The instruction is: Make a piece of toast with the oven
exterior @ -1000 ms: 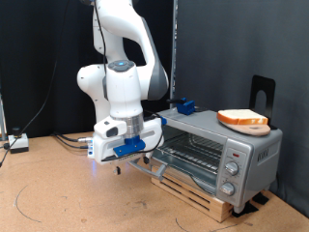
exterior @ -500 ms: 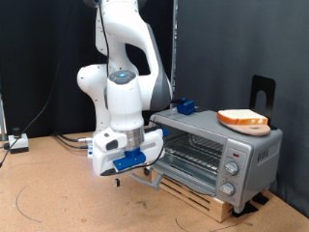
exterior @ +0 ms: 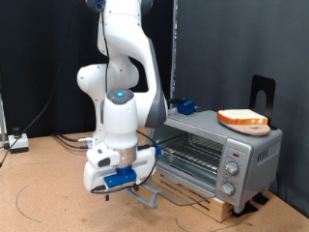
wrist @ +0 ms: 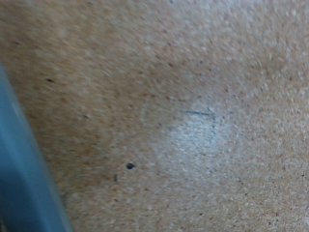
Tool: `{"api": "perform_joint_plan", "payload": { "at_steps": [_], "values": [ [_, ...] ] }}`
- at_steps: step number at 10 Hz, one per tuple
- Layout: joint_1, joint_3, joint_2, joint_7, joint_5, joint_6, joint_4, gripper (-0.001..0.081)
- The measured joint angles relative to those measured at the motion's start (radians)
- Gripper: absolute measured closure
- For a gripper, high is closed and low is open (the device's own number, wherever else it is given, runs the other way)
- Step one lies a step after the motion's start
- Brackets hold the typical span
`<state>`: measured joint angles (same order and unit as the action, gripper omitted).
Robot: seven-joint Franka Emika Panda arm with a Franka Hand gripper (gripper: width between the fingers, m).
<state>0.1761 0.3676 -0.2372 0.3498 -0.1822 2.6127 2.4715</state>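
The silver oven [exterior: 237, 155] stands at the exterior view's right on a wooden pallet. Its glass door hangs open and low, with the grey handle [exterior: 147, 196] near the tabletop and the wire rack [exterior: 188, 150] showing inside. The piece of toast [exterior: 242, 119] lies on top of the oven. My gripper [exterior: 114, 186] is low, just to the exterior view's left of the door handle; its fingertips show below the hand. The wrist view shows only brown tabletop [wrist: 183, 116] and a blurred blue-grey edge [wrist: 24, 174].
A blue object [exterior: 183, 105] sits at the oven's back corner. A black stand [exterior: 263, 92] rises behind the oven. The pallet [exterior: 214, 203] juts out under the oven. Cables and a small box [exterior: 15, 142] lie at the exterior view's left.
The hand has moved down and towards the exterior view's left, and the oven door has swung from partly open to low and wide open.
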Motion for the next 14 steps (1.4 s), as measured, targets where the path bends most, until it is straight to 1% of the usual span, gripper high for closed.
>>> {"api": "perform_joint_plan", "payload": {
  "at_steps": [2,4,5,6,7,8,9,10,11,12,13,14],
  "values": [
    [-0.003,0.001,-0.053,0.002,-0.003,0.039,-0.002,0.0002],
    [-0.007,0.0,-0.082,-0.003,-0.014,0.076,-0.003,0.0002],
    [-0.013,0.0,-0.081,-0.012,-0.021,0.087,-0.003,0.0002],
    [-0.024,-0.001,-0.073,-0.039,-0.034,0.116,-0.002,0.0002],
    [-0.038,0.0,-0.054,-0.072,-0.038,0.115,-0.001,0.0002],
    [-0.05,0.002,-0.024,-0.104,-0.038,0.083,0.002,0.0002],
    [-0.062,0.005,0.011,-0.137,-0.037,0.02,0.003,0.0002],
    [-0.071,0.01,0.049,-0.175,-0.034,-0.062,0.003,0.0002],
    [-0.078,0.014,0.087,-0.199,-0.032,-0.118,0.005,0.0002],
    [-0.078,0.013,0.086,-0.197,-0.032,-0.112,0.005,0.0002],
    [-0.079,0.005,0.087,-0.247,-0.097,-0.123,0.004,0.0002],
    [-0.082,-0.003,0.102,-0.337,-0.198,-0.18,-0.007,0.0002]
  ]
}}
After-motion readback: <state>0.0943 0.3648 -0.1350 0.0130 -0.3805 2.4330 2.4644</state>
